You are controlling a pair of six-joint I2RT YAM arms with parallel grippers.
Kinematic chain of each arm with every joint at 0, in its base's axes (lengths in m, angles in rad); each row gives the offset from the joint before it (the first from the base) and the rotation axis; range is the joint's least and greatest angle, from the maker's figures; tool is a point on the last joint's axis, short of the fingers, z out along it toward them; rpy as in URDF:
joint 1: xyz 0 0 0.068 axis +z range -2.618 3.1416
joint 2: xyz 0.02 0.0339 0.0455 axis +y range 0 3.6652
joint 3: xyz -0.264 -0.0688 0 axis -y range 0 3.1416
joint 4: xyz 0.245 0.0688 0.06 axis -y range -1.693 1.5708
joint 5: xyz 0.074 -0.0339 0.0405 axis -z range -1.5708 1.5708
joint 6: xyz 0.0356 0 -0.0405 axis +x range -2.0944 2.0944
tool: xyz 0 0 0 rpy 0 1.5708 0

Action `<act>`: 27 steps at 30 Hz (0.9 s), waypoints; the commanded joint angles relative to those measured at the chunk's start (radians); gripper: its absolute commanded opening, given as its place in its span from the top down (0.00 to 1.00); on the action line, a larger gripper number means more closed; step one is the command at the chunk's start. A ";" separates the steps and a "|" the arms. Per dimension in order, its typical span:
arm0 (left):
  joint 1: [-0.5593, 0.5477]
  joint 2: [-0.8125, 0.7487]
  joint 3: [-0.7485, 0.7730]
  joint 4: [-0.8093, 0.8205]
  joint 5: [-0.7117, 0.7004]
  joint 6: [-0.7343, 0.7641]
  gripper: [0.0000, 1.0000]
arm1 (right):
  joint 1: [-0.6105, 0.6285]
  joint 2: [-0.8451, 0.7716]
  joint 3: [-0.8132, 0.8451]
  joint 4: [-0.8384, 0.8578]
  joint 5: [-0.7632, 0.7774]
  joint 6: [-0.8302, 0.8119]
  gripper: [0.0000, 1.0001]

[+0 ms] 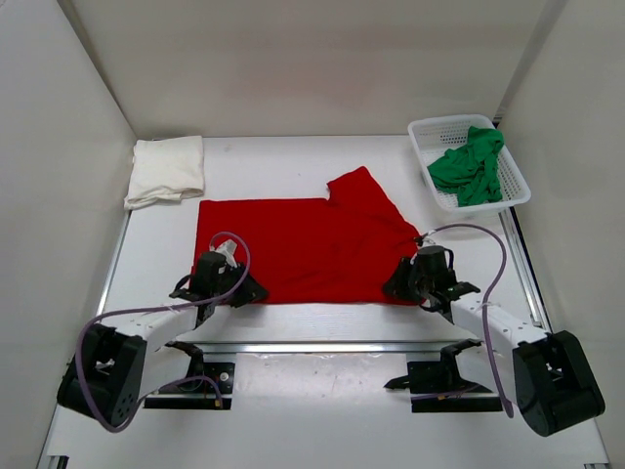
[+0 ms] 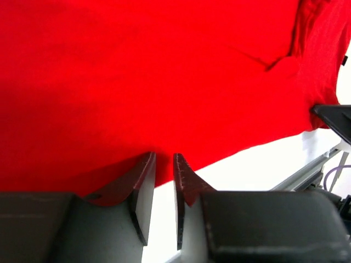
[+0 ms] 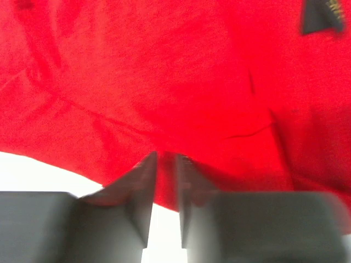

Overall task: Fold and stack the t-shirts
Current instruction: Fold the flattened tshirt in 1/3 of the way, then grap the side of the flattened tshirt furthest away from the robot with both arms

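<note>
Since a neat fold needs a straight near edge, the two arms sit at the near hem of the bright red cloth t-shirt (image 1: 293, 249), which lies folded in half in the middle of the white table (image 1: 322, 161). The left gripper (image 2: 164, 159) has its fingers part open, with the tips resting at the hem's edge near the left corner. The right gripper (image 3: 166, 159) also shows red cloth in its narrow slot, but blur keeps me from telling whether it truly grips.

My judgement is that the step in hand is straightening the near edge of the shirt, already folded in half. Bare table lies open beyond its far edge. The folded cream-white cloth t-shirt (image 1: 166, 168) lies just beside the red shirt's far left corner. The crumpled bright green cloth t-shirt (image 1: 474, 166) sits inside the white plastic mesh basket (image 1: 444, 121) at the far right, near the raised sleeve, so the flanks offer less room.
</note>
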 commanded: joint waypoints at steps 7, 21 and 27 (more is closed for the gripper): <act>0.062 0.029 0.439 -0.213 -0.091 0.086 0.65 | 0.002 0.010 0.248 -0.012 -0.074 -0.102 0.72; 0.470 0.572 0.867 -0.255 -0.280 0.222 0.72 | 0.228 0.188 0.205 0.154 -0.153 -0.127 0.99; 0.514 0.709 0.973 -0.274 -0.303 0.273 0.56 | 0.234 0.183 0.180 0.192 -0.179 -0.125 0.99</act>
